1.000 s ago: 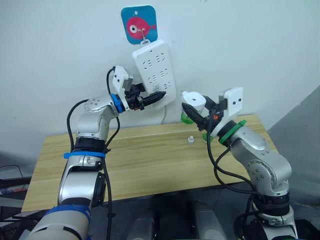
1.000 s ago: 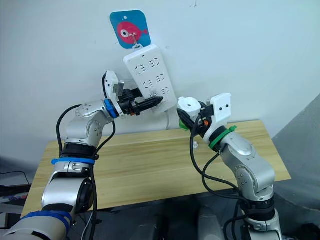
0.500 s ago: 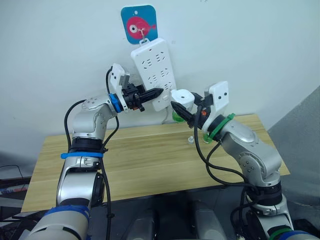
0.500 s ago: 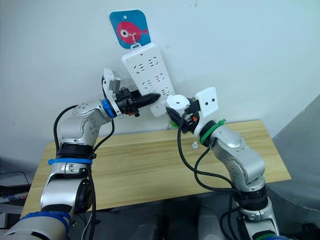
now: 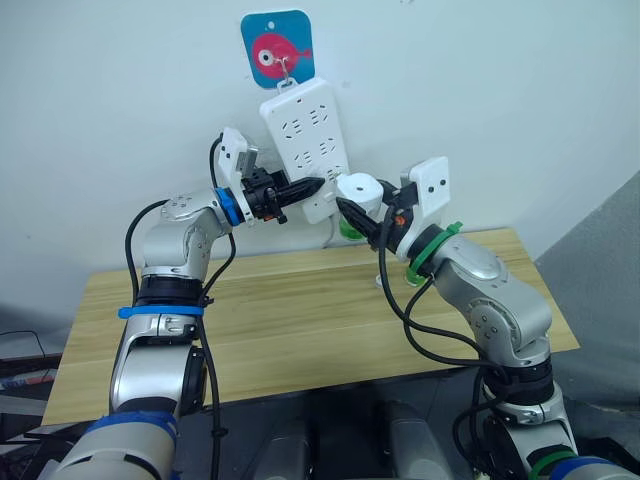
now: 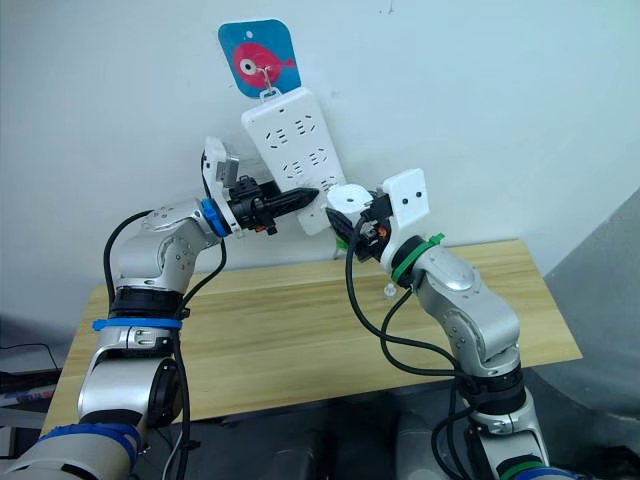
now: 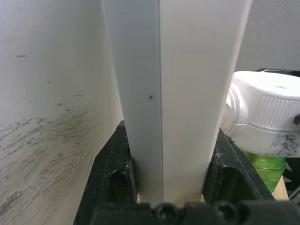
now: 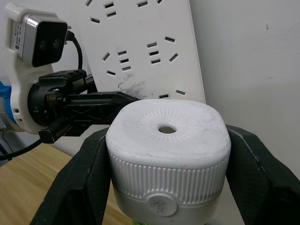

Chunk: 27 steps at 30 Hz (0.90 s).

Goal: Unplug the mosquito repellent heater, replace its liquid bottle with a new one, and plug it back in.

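The white mosquito repellent heater (image 5: 358,188) has a green liquid bottle (image 5: 349,229) hanging under it, and my right gripper (image 5: 356,208) is shut on its ribbed sides. It is held up against the lower right end of the white power strip (image 5: 305,140) hanging on the wall. The right wrist view shows the heater's round vent hole (image 8: 167,128) facing the camera, with the strip's sockets behind. My left gripper (image 5: 308,187) is shut on the strip's lower edge, one black finger (image 7: 112,164) on each side of it. Whether the prongs sit in a socket is hidden.
The strip hangs from a hook on a blue fish plaque (image 5: 278,48), and its cable drops behind the wooden table (image 5: 280,320). A small clear-and-white piece (image 5: 381,279) stands on the table near the back edge, under my right arm.
My right gripper has carried the heater up and to the left, from above the table to the strip's lower end. The left gripper stays clamped on the strip, which has swung slightly.
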Tool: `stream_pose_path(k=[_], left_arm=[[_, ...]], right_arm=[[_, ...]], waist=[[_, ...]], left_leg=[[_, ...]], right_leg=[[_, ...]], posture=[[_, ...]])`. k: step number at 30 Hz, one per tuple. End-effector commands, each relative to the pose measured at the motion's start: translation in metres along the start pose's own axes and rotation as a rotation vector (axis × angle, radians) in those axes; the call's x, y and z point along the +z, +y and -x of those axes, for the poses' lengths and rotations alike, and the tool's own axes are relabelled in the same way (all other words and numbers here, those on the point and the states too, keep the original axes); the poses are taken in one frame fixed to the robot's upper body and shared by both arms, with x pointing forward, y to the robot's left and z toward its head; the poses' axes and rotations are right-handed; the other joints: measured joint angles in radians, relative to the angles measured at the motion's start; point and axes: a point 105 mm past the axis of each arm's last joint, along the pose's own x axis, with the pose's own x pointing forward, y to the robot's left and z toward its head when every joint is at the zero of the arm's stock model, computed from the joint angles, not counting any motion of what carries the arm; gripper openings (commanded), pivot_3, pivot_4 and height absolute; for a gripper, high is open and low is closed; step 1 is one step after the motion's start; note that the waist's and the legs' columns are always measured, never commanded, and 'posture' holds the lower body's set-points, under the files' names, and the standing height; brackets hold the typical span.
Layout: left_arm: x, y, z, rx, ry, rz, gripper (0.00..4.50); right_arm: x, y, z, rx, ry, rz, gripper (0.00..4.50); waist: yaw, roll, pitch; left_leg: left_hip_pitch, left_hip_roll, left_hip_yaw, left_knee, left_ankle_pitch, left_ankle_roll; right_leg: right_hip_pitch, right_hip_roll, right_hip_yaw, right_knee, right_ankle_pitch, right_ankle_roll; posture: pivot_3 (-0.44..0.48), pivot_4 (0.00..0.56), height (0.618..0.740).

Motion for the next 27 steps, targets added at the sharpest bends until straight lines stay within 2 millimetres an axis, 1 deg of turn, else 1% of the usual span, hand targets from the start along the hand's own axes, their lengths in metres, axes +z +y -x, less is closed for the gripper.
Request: stream_pose_path(k=[1,7,13,19,27], left_arm=[[0.003,-0.018,-0.008,-0.104,0.003,-0.039,1.37],[0.000,-0.021,-0.009,-0.113,0.007,-0.043,1.37],[0.000,-0.020,-0.009,-0.111,0.008,-0.045,1.37],[0.000,-0.020,-0.008,-0.110,0.008,-0.047,1.37],[0.002,-0.019,-0.007,-0.100,0.002,-0.056,1.37]], right_arm=[[0.021,0.006,-0.001,0.026,-0.082,0.049,2.99],[0.012,0.006,-0.006,0.013,-0.039,0.092,2.99],[0.011,0.006,-0.007,0.011,-0.035,0.095,2.99],[0.010,0.013,-0.009,0.046,-0.030,0.078,2.99],[0.001,0.016,-0.008,0.079,0.016,0.078,2.99]], waist=[[0.000,0.000,0.000],[0.000,0.000,0.000],[0.000,0.000,0.000],[0.000,0.000,0.000],[0.000,0.000,0.000]], left_leg=[[0.000,0.000,0.000,0.000,0.000,0.000],[0.000,0.000,0.000,0.000,0.000,0.000],[0.000,0.000,0.000,0.000,0.000,0.000],[0.000,0.000,0.000,0.000,0.000,0.000],[0.000,0.000,0.000,0.000,0.000,0.000]], right_leg=[[0.000,0.000,0.000,0.000,0.000,0.000],[0.000,0.000,0.000,0.000,0.000,0.000],[0.000,0.000,0.000,0.000,0.000,0.000],[0.000,0.000,0.000,0.000,0.000,0.000],[0.000,0.000,0.000,0.000,0.000,0.000]], posture=[[-0.161,0.211,0.740],[-0.158,0.212,0.740],[-0.157,0.212,0.740],[-0.150,0.210,0.740],[-0.131,0.202,0.740]])
